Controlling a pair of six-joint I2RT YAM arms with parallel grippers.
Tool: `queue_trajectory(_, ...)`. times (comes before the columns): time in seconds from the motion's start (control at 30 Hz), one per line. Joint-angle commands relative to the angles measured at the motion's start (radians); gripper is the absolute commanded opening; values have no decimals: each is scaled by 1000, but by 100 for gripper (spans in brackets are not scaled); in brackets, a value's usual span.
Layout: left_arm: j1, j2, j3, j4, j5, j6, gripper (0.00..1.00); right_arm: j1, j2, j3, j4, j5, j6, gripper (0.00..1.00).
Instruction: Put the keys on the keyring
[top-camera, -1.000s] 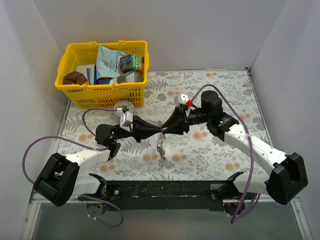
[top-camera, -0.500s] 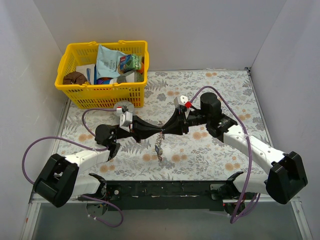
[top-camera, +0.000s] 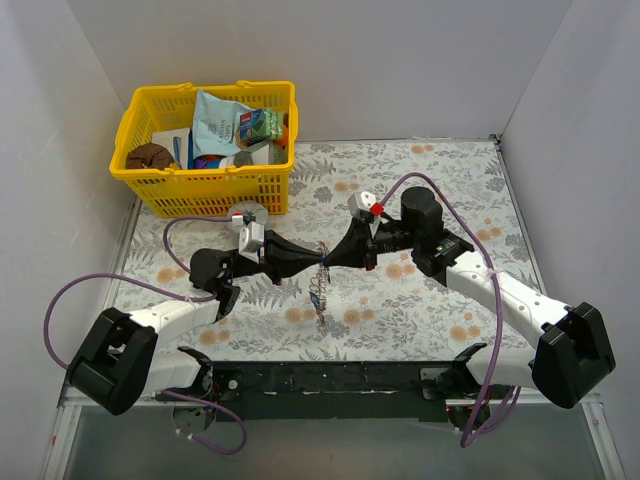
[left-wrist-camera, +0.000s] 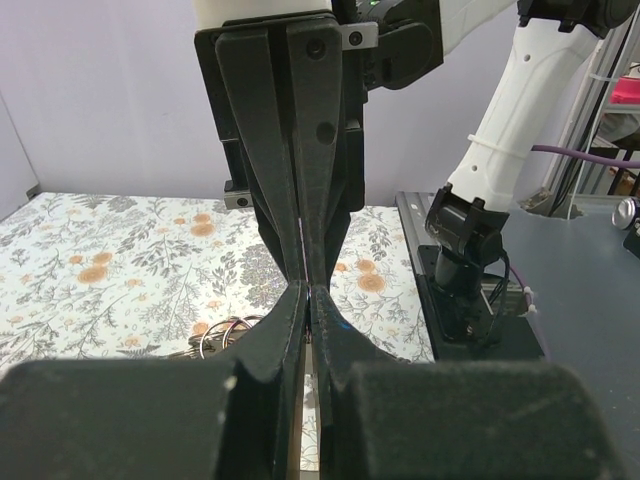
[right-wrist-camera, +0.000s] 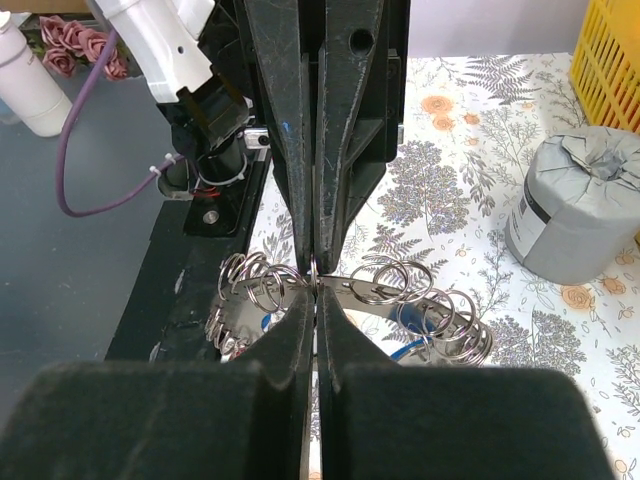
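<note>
We see the top view bright and evenly lit from above, with the pale walls throwing light back. Shadows under the arms on the tabletop (top-camera: 440, 300) are soft and faint, and nothing there is blurred. In both wrist views the near black bulk of the left end effector (left-wrist-camera: 306, 292) and right end effector (right-wrist-camera: 316, 292) is dark, featureless and out of focus, while the floral print farther off stays sharp. Small bright glints sit on the keyring (right-wrist-camera: 375, 290)
</note>
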Motion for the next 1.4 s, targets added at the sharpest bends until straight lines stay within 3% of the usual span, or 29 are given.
queue_trajectory(0.0,-4,-61,11,300,33,34,0,2,-2,42,-37,78,-25,1)
queue_trajectory(0.03,-4,-75,14,233,41,74,1,2,-2,53,-60,91,-51,1)
queue_trajectory(0.07,-6,-90,17,185,48,105,10,2,-1,65,-116,101,-70,1)
queue_trajectory(0.1,-4,-105,28,128,48,139,27,2,7,99,-149,120,-85,1)
queue_trajectory(0.2,-4,-174,98,-195,73,309,48,2,46,173,-345,176,-180,1)
queue_trajectory(0.23,-4,-200,120,-383,87,367,51,2,59,221,-393,186,-208,1)
queue_trajectory(0.33,-3,-220,219,-708,88,548,64,2,108,321,-568,223,-298,1)
queue_trajectory(0.43,-4,-222,295,-939,62,682,69,2,162,390,-718,241,-377,1)
queue_trajectory(0.67,-4,-171,393,-1157,-1,785,70,26,283,564,-1000,259,-519,1)
queue_trajectory(0.87,-3,-82,442,-1227,15,796,65,86,367,607,-1080,342,-567,1)
queue_trajectory(1.07,-4,-18,444,-1242,35,812,50,88,364,587,-1062,318,-582,1)
queue_trajectory(1.37,-4,36,422,-1228,73,786,40,88,349,552,-1010,286,-570,1)
